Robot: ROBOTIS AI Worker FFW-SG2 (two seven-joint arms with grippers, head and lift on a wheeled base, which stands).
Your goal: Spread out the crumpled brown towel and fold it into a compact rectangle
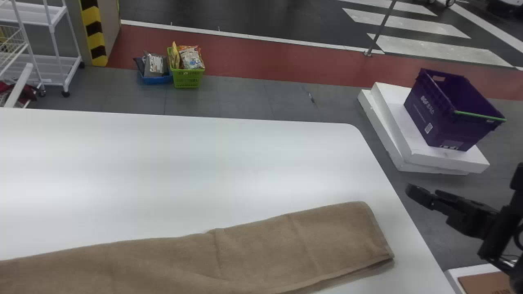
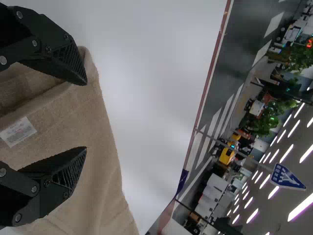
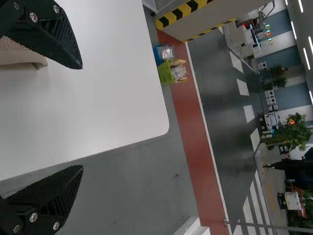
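Note:
My right gripper [image 1: 421,196] is beyond the table's right edge in the head view, off to the right of the towel. The brown towel [image 1: 253,249] lies as a long folded strip along the near side of the white table, its right end flat and squared with layered edges. In the right wrist view my right gripper [image 3: 82,117] stands open with nothing between its fingers, and a corner of the towel [image 3: 19,58] shows beside one finger. My left gripper [image 2: 87,116] is open over the towel [image 2: 93,196], whose white label [image 2: 18,131] lies between the fingers' lines.
The white table [image 1: 184,171] ends at a rounded corner on the far right. Past it, a purple crate [image 1: 449,110] stands on white slabs [image 1: 408,143]. Green [image 1: 188,77] and blue [image 1: 157,79] baskets sit on the floor behind, with a white rack [image 1: 53,49] at the far left.

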